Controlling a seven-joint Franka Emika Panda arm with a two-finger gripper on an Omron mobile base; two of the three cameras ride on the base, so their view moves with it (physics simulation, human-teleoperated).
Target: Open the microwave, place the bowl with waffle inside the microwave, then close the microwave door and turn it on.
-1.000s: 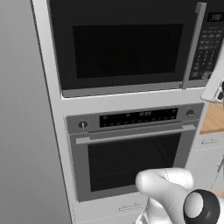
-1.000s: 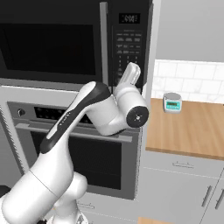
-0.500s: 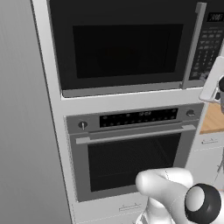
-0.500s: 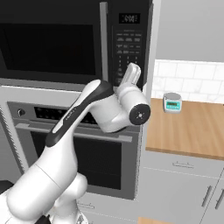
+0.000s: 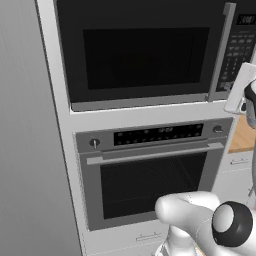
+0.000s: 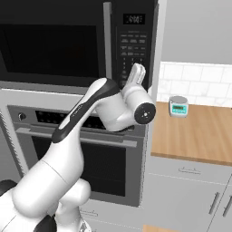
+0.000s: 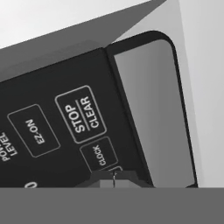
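A steel-fronted built-in oven (image 5: 150, 175) with a dark glass window, horizontal grey handle (image 5: 155, 153) and round knobs sits in a white cabinet column. To its right, a small digital kitchen scale (image 6: 178, 106) with a teal display stands on a wooden countertop (image 6: 195, 136), before white tiled backsplash (image 6: 195, 84), above grey drawers (image 6: 183, 190).

The microwave (image 5: 150, 50) looks glossy black, its door (image 5: 145, 52) dark glass with a matt grey handle (image 5: 220, 50). The oven (image 5: 150, 175) front is brushed steel; the counter (image 6: 195, 133) is smooth wood.
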